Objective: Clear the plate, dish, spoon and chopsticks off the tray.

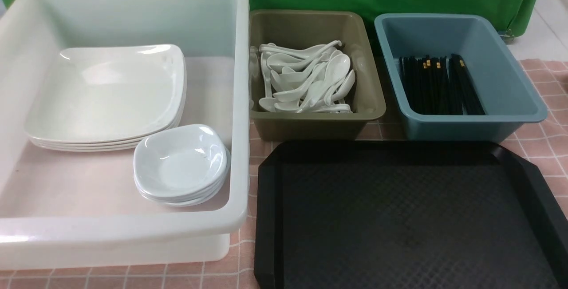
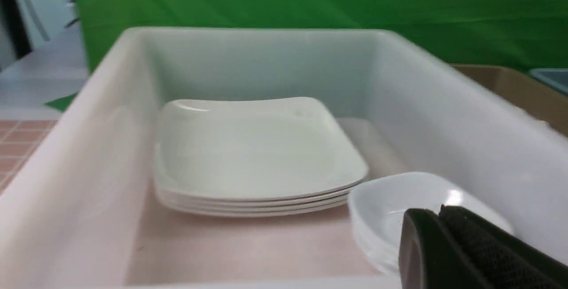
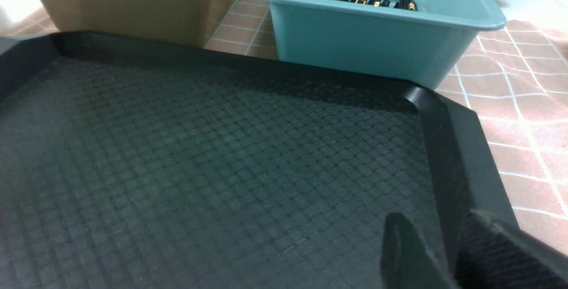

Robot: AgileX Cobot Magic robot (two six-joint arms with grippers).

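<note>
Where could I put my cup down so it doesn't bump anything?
The black tray is bare all over. In the white tub, there's open floor in front of the plates, left of the small dishes. The spoon tub and chopstick tub are crowded.

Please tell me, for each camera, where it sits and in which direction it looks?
Front view: between the arms, looking forward over the tray, white tub, olive tub and blue tub; no robot part shows.
Left wrist view: in front of the white tub, looking forward at its plates; left gripper intrudes.
Right wrist view: over the tray; right gripper shows.
All views share the olive tub.
</note>
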